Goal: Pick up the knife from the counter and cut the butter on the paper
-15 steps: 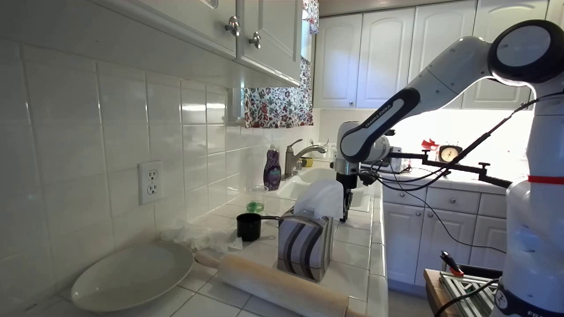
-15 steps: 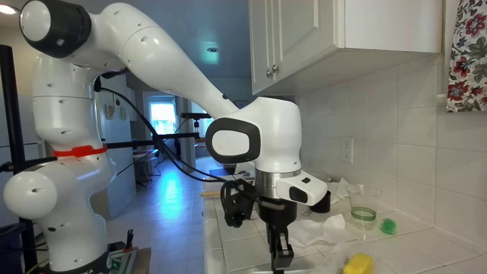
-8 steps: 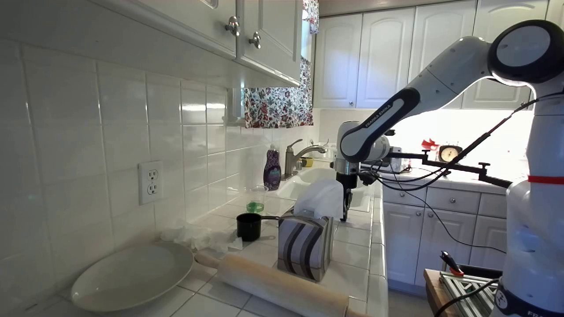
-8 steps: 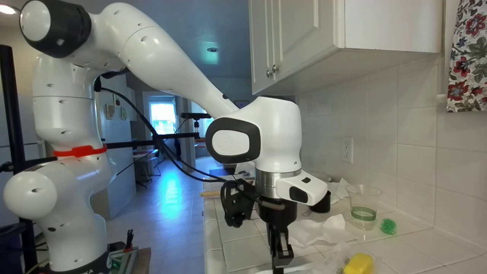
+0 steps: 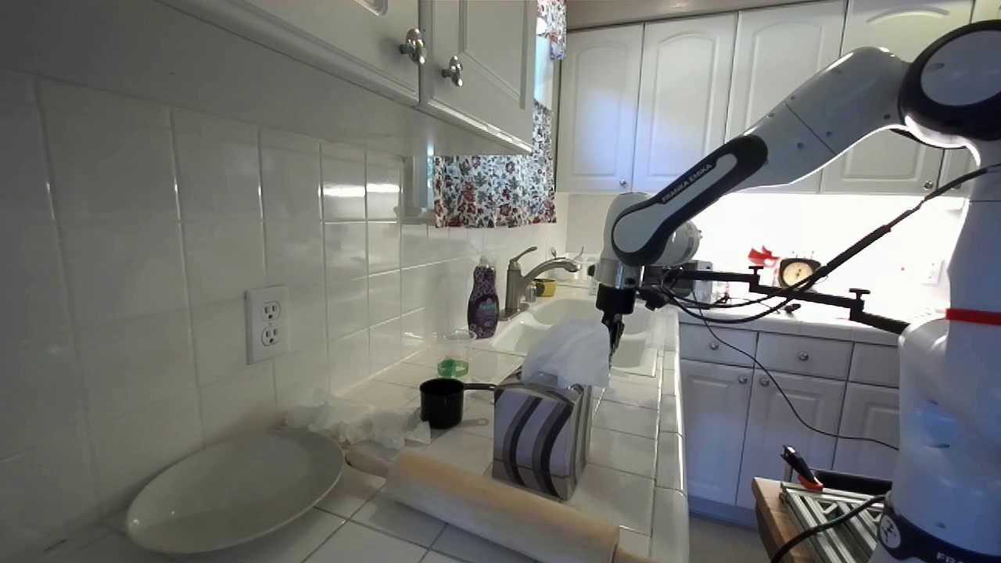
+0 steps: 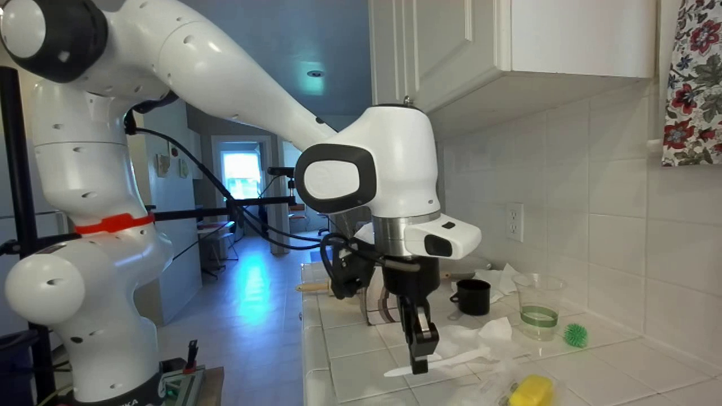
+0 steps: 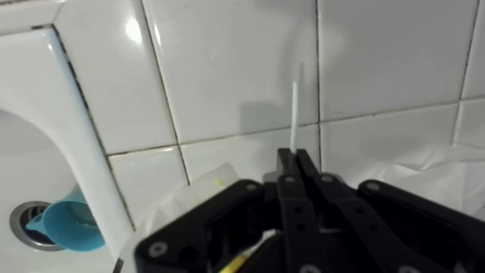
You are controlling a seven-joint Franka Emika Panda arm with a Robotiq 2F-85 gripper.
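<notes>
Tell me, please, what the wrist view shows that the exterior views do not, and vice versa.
Only the wrist view shows the blue cup and the drain in the sink. Only the exterior views show the rolling pin, purple bottle and green spiky ball. Wrist and exterior views share the sink, the tiled counter, and the gripper holding the white knife.
</notes>
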